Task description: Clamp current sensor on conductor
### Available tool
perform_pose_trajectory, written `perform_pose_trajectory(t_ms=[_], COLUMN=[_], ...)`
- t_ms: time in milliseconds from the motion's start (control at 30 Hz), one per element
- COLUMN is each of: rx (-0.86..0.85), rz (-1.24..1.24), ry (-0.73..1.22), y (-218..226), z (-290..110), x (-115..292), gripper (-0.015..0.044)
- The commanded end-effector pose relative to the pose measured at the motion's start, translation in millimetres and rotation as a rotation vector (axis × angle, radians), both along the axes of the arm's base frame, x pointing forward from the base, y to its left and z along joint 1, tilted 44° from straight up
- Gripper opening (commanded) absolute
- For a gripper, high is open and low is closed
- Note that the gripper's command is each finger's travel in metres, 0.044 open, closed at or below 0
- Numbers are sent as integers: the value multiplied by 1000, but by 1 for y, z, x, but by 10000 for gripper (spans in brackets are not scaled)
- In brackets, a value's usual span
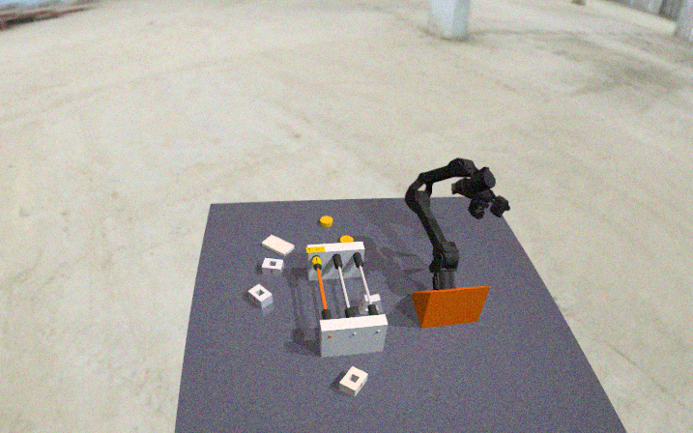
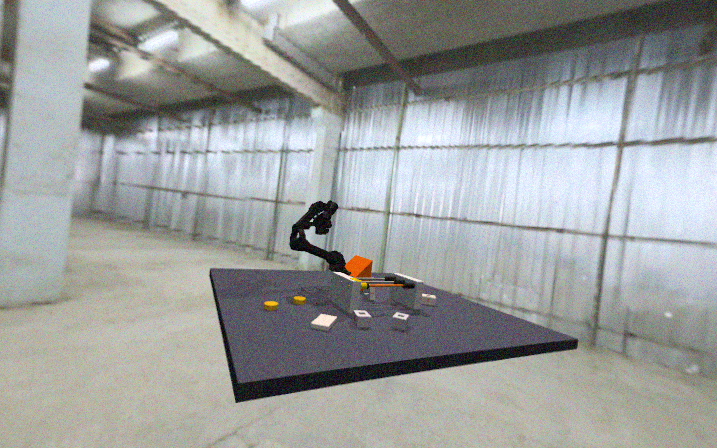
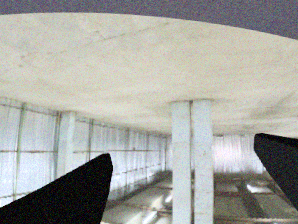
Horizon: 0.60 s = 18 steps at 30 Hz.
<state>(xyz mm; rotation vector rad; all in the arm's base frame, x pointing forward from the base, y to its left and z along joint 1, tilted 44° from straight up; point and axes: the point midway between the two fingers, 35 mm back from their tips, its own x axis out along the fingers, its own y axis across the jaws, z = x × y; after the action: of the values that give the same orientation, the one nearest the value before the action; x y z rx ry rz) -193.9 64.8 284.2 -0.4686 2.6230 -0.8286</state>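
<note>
The fixture has two grey blocks, one at the back (image 1: 337, 257) and one at the front (image 1: 353, 335) (image 2: 344, 293), with three conductors between them. The left conductor (image 1: 321, 289) (image 2: 387, 285) is orange with a yellow collar, below a yellow label (image 1: 316, 248) too small to read. A small white piece (image 1: 366, 299) stands by the right-hand conductor; I cannot tell whether it is the open sensor. My gripper (image 1: 488, 207) (image 2: 324, 220) (image 3: 182, 152) is open and empty, high over the table's far right part, well away from the fixture.
Three white square blocks with holes lie around the fixture (image 1: 272, 265) (image 1: 260, 294) (image 1: 353, 381). A flat white plate (image 1: 277, 245) (image 2: 323, 321) and two yellow discs (image 1: 326, 220) (image 1: 346, 239) lie behind it. An orange panel (image 1: 449, 305) (image 2: 358, 264) stands before the arm's base.
</note>
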Motion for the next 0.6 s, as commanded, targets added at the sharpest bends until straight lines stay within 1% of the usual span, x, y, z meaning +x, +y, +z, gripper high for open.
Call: perform_pose_trajectory(t_ms=[0, 33, 67, 200, 300, 367, 567], rx=[13, 52, 117, 431, 662, 724, 1042], rz=[-5, -21, -46, -163, -241, -307, -387], ry=[1, 4, 8, -11, -64, -134, -294], y=[2, 7, 16, 59, 92, 102, 144], z=[-1, -3, -7, -25, -37, -45, -56], x=[0, 2, 4, 21, 40, 56, 100], gripper=[426, 440, 440, 440, 440, 440, 440])
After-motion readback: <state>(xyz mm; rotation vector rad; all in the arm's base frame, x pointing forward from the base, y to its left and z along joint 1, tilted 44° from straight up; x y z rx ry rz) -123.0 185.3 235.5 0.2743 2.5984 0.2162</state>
